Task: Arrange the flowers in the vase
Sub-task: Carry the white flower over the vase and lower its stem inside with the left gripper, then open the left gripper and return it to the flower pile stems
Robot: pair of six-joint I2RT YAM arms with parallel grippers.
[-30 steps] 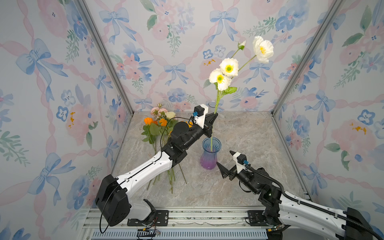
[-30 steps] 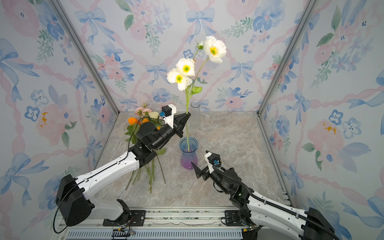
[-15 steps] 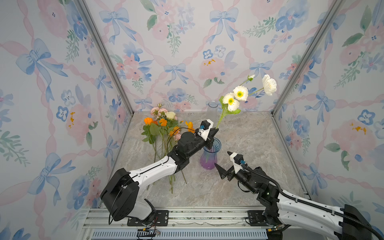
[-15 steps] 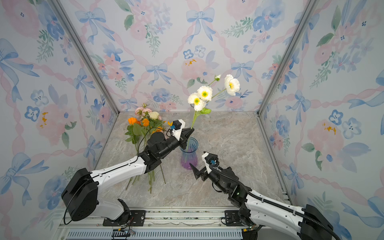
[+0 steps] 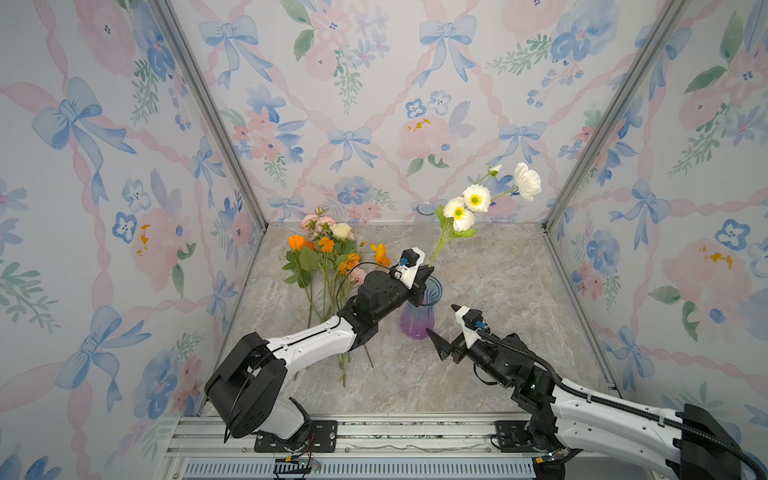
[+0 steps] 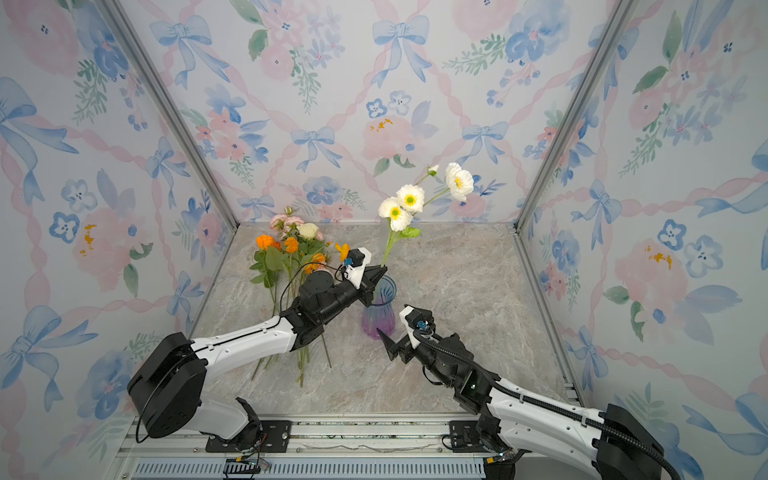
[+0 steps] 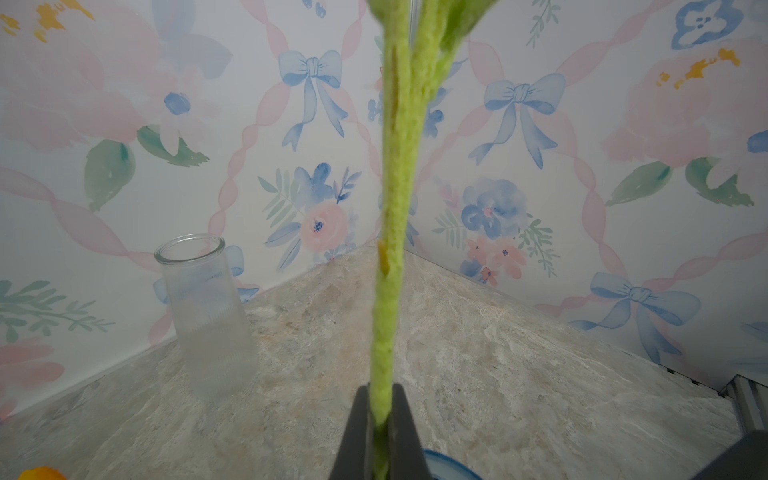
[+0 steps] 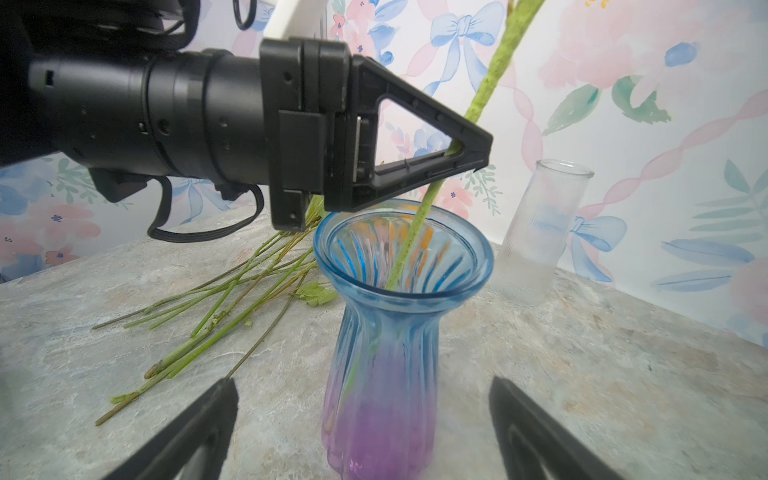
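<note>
A staged robotics lab booth is being shown. A marble-look worktop point(image 5: 498, 282) is being boxed in on three sides by wallpapered panels point(image 5: 374, 104) printed with pastel bows and blossoms, and the panels are being held by bare aluminium posts point(image 5: 208, 112). Two robot arms point(image 5: 311, 345) are being carried on a slotted metal rail point(image 5: 415, 440) along the front, where loose wiring point(image 5: 297, 461) is being left exposed.
</note>
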